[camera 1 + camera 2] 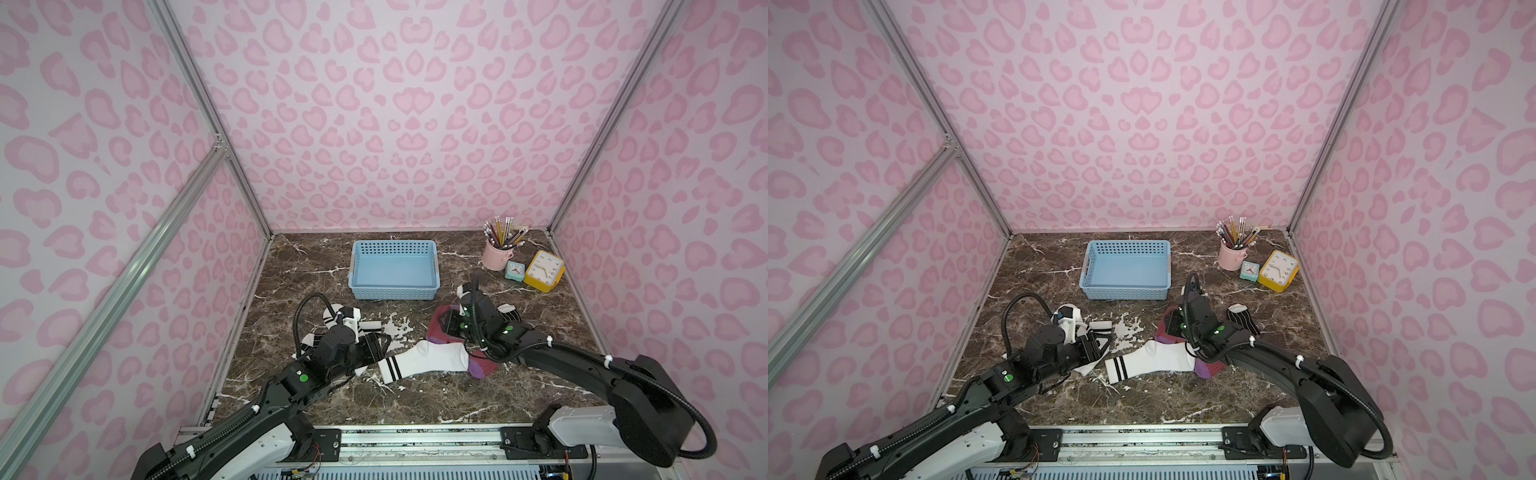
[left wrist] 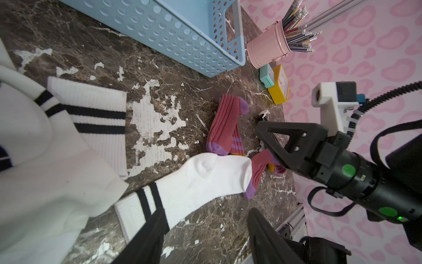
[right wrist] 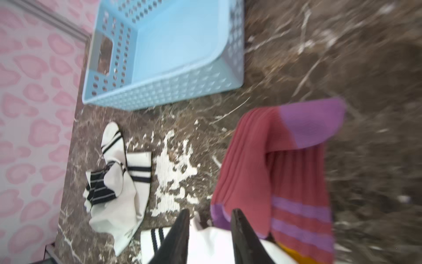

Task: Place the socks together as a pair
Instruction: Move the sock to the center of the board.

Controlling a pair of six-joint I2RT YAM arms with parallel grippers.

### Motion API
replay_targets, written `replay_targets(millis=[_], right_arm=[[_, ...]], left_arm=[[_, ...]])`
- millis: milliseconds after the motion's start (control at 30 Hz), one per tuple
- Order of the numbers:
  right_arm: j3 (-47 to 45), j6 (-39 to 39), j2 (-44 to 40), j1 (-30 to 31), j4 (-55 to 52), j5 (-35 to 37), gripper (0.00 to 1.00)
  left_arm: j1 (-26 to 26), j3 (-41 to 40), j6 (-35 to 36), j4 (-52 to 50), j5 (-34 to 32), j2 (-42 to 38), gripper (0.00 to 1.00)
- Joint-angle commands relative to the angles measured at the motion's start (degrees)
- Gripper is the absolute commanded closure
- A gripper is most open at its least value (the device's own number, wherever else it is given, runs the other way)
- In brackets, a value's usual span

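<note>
Mia: What was the biggest thing?

Ben: The table (image 1: 415, 399). It was hard, dark brown stone with white cracks and 1 scratchy white patch. Next came the blue basket (image 1: 395, 293) at the back, a plastic box with walls full of little round holes.

Mia: Where were the socks?

Ben: 1 white sock (image 1: 428, 359) with 2 black bands lay near the front middle. Its toe lay on top of the front maroon sock (image 1: 486, 366), which had a purple toe. The back maroon sock (image 1: 436, 328) was ribbed and folded, partly under the right arm (image 1: 582, 361). A soft pile of socks (image 1: 331, 318) sat under the left arm (image 1: 291, 382).

Mia: Did every camera see the same?

Ben: No. Both top views hid the right gripper's tips under the arm. The right wrist view was blurry but showed them, and black cloth with thin white stripes in the pile. A top view showed a black sock (image 1: 1244, 320) beside the right arm. The left wrist view showed a bit of mustard cuff.

Mia: And the grippers?

Ben: The right gripper (image 3: 211, 211) had 2 pointy black fingers a little apart, with nothing between them. The left gripper (image 2: 206, 212) stood wide, holding nothing, by the white sock's cuff.

Mia: The small things?

Ben: A round pink cup (image 1: 494, 255) of pencils (image 1: 503, 230), a square yellow clock (image 1: 543, 270) and a tiny teal clock (image 1: 514, 271), all in the back corner.
</note>
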Motion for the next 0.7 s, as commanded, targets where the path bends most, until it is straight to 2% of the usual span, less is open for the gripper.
replay_targets(millis=[0,167,300,533,667], right_arm=[[1.99,2.33,5.05,1.21,4.99,-0.16,0.69],[0.67,3.68,10.91,-2.22,8.69,-0.99,0.72],[-4.11,3.72,10.34,-7.92,11.05,-1.96,0.73],[-14.52,0.88,1.78,-20.84,10.44,-3.49,0.73],[-16.51,-2.62,-4.67,-27.03,6.59,-4.23,0.72]], left_arm=[[-0.08,0.65,-0.16,0.65,-1.11,0.37,0.38],[-0.07,0.66,-0.44,-0.29,-2.10,-0.29,0.38],[-0.07,1.18,-0.90,-2.07,-4.02,-0.58,0.37],[-0.07,2.19,-1.31,-4.43,-7.01,-0.60,0.32],[0.01,3.08,-0.76,-5.37,-9.32,-0.16,0.30]])
